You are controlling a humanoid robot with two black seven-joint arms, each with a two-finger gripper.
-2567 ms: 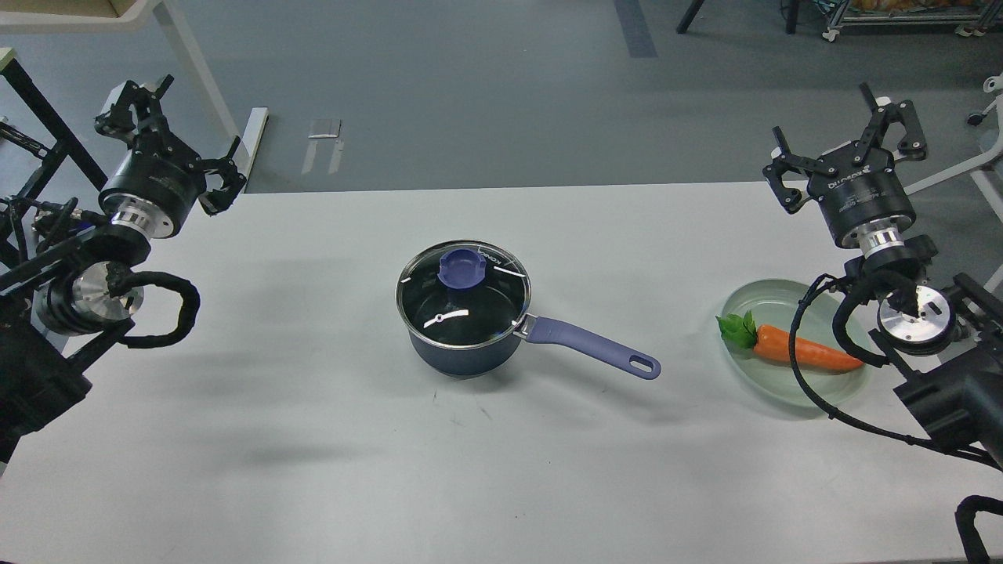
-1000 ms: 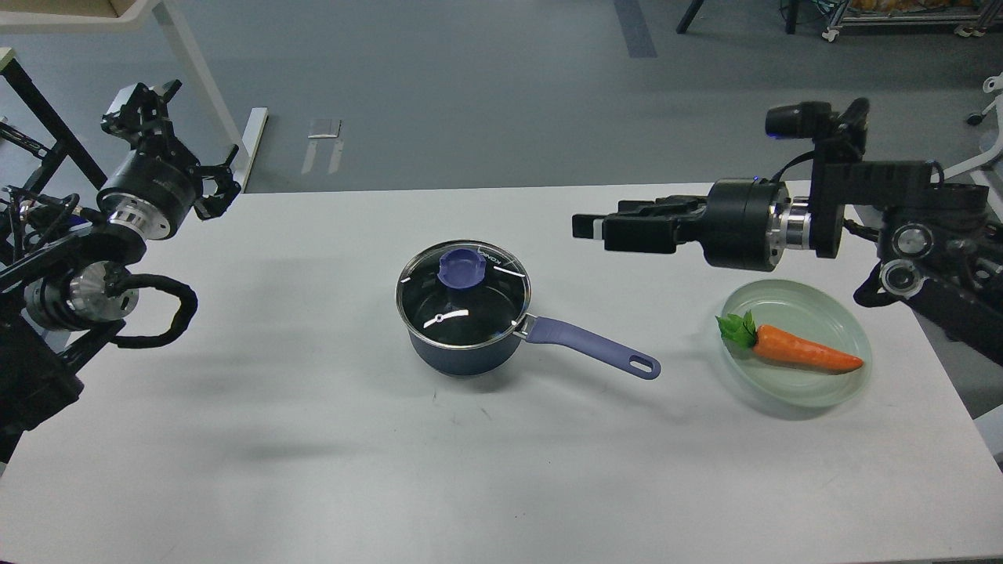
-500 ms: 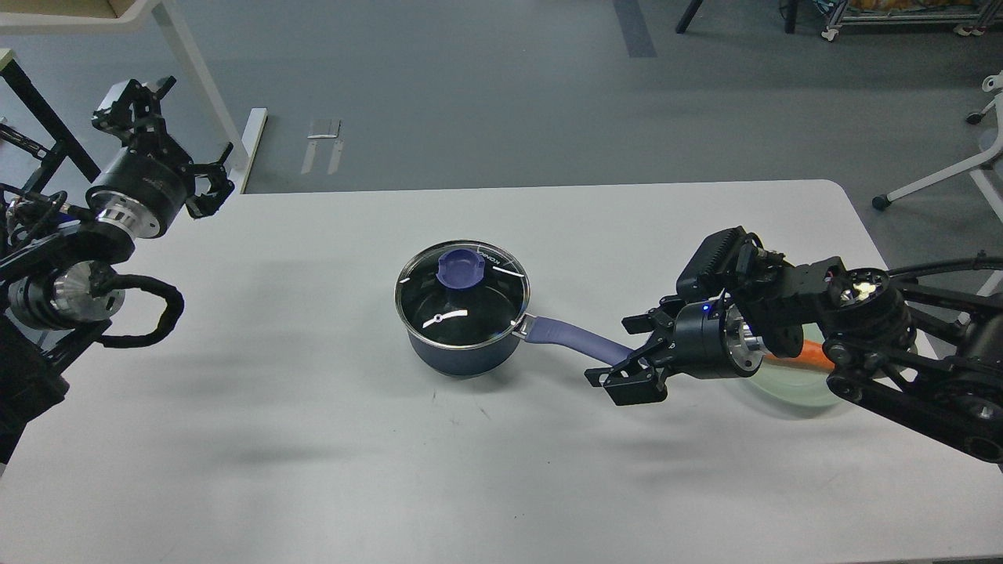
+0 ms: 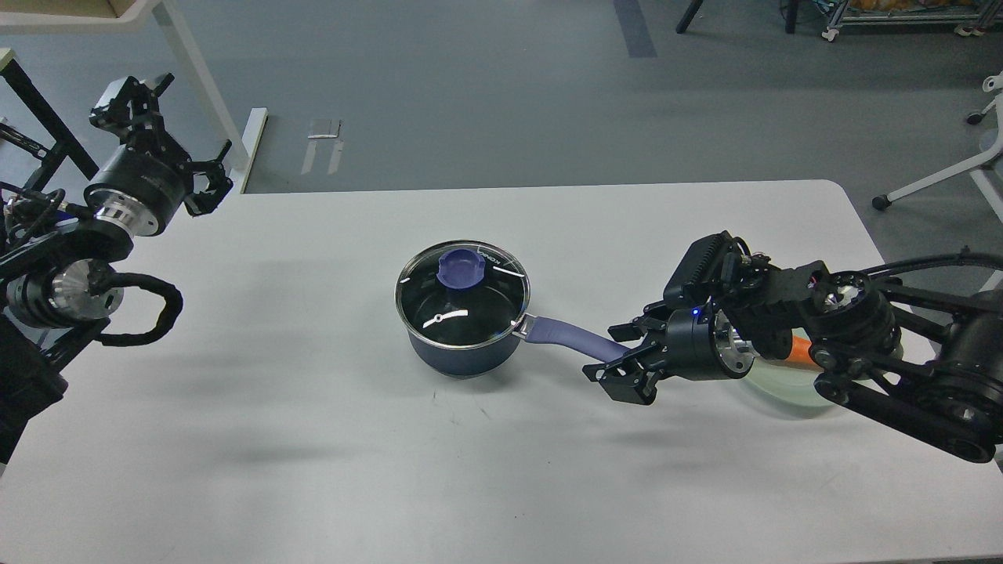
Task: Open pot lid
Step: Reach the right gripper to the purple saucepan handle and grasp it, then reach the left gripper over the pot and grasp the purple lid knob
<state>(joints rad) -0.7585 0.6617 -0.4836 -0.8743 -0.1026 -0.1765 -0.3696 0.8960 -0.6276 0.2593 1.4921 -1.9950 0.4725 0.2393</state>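
The dark navy pot [image 4: 462,348] stands at the middle of the white table [image 4: 313,470]. The glass lid [image 4: 439,309] lies closed on it, with its blue-purple knob [image 4: 460,270] on top. The lavender-blue handle [image 4: 564,335] points right and slightly toward me. My right gripper [image 4: 624,358] is open, with one finger on each side of the handle's far end, which it hides. My left gripper [image 4: 166,137] is open and empty, raised beyond the table's far left corner, far from the pot.
A pale green plate [image 4: 783,389] with an orange carrot [image 4: 798,349] lies at the right, mostly hidden behind my right arm. A white table leg [image 4: 196,74] and a black frame [image 4: 39,117] stand at the back left.
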